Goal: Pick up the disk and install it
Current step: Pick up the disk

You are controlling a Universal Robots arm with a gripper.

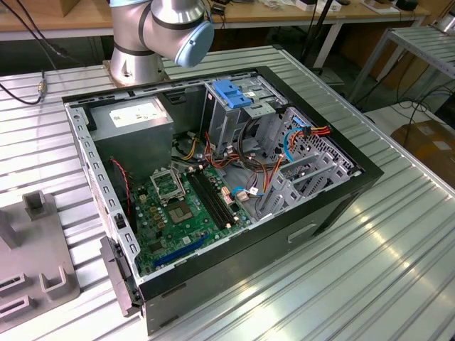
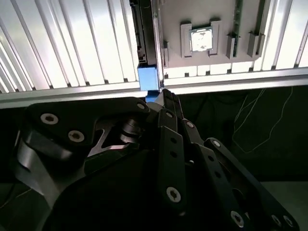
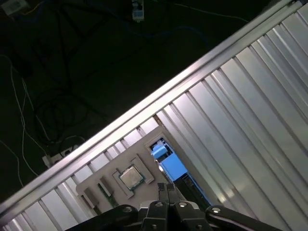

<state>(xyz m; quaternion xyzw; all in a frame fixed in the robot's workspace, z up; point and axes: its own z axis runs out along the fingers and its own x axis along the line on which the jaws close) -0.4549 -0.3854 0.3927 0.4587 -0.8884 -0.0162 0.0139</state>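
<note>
The ribbed metal table [image 1: 341, 284] gleams under the lights, smooth and reflective. The computer case [image 1: 323, 206] is matt black outside and bare dull-silver sheet metal inside, around a green circuit board [image 1: 178, 213]. The arm [image 1: 160, 25] shows satin silver metal with a pale blue plastic cap [image 1: 195, 42]. In the second wrist view, the gripper [image 2: 163, 96] looks matt black, studded with bright metal pins. The disk [image 2: 148, 78] shows a smooth blue plastic edge beside a matt grey fixture plate [image 2: 216, 19].

The disk [image 3: 172, 166] has a bright blue frame; the tool [image 3: 166, 186] is black; the bench [image 1: 370, 270] is silver with long ribs; the motherboard [image 1: 178, 213] is green.
</note>
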